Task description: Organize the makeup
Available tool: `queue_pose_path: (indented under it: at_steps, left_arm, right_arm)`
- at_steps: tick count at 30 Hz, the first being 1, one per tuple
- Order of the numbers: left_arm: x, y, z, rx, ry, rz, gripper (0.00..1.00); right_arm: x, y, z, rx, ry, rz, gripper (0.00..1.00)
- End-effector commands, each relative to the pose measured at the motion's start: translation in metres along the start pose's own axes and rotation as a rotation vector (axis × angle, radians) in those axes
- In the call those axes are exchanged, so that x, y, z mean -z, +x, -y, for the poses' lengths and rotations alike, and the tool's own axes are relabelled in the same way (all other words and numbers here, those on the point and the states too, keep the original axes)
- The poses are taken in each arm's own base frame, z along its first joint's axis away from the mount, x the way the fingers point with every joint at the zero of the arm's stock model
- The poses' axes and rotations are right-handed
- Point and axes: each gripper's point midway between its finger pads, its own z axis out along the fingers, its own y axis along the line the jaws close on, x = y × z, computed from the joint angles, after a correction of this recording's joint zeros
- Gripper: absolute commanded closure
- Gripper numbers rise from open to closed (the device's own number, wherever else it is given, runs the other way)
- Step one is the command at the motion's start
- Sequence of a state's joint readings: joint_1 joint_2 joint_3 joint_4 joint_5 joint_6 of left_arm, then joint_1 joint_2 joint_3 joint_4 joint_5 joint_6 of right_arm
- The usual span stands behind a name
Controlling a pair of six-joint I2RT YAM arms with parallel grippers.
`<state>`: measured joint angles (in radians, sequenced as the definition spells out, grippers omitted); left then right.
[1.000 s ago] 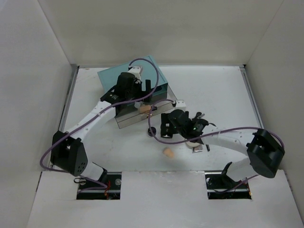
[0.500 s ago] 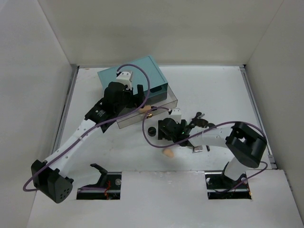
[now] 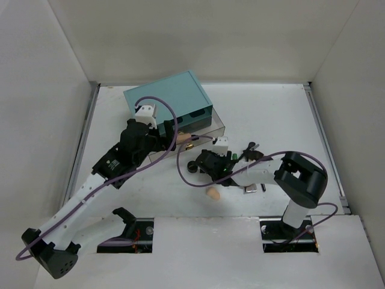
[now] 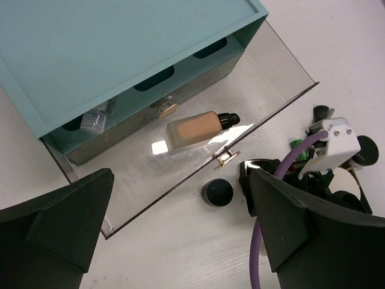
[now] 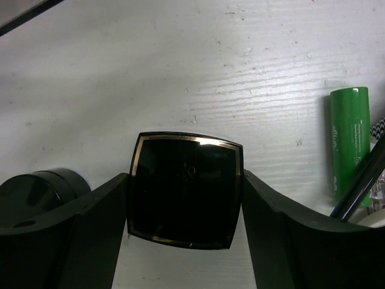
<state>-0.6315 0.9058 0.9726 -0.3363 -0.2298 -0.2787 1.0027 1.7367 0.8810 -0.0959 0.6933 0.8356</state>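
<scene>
A black square compact with a gold rim (image 5: 185, 189) lies flat on the white table. My right gripper (image 5: 185, 208) is shut on it, one finger against each side; in the top view this gripper (image 3: 204, 164) is just in front of the drawer. A black round compact (image 5: 36, 192) sits right beside its left finger. My left gripper (image 4: 180, 226) is open and empty, held above the table at the drawer's front edge. A tan foundation bottle (image 4: 195, 129) lies in the open clear drawer (image 4: 271, 66). A peach egg-shaped sponge (image 3: 212, 192) lies nearer me.
The teal box (image 3: 165, 96) stands at the back left, its lower drawer pulled out with a gold handle (image 4: 225, 158). A green tube (image 5: 350, 138) and thin black pencils (image 3: 251, 147) lie to the right of my right gripper. The purple cable (image 4: 271, 198) hangs between the arms.
My left arm has drawn back from over the box toward the near left. My right gripper has come down round the square compact.
</scene>
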Motion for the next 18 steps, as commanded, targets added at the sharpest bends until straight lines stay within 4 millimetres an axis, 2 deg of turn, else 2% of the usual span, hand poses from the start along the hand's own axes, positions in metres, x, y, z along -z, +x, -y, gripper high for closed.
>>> queue_pose_path:
  at_steps: [1, 6, 12, 16, 18]
  left_arm:
    - [0.009, 0.008, -0.008, 0.022, -0.039, -0.01, 0.0]
    - [0.018, 0.018, -0.007, 0.033, -0.023, -0.02, 0.0]
    - [0.015, 0.029, -0.001, 0.033, 0.0, -0.051, 0.0]
    - [0.018, 0.034, 0.014, 0.021, 0.061, -0.067, 0.0]
    - [0.02, 0.04, 0.023, 0.013, 0.102, -0.087, 0.0]
  right_arm:
    - [0.005, 0.009, -0.005, -0.016, -0.017, -0.024, 0.46]
    - [0.046, -0.009, -0.002, -0.01, -0.087, -0.006, 0.6]
    - [0.111, -0.036, -0.005, 0.074, -0.268, 0.0, 0.63]
    - [0.145, -0.073, -0.007, 0.091, -0.366, 0.068, 0.63]
    - [0.155, -0.105, -0.008, 0.075, -0.401, 0.129, 0.62]
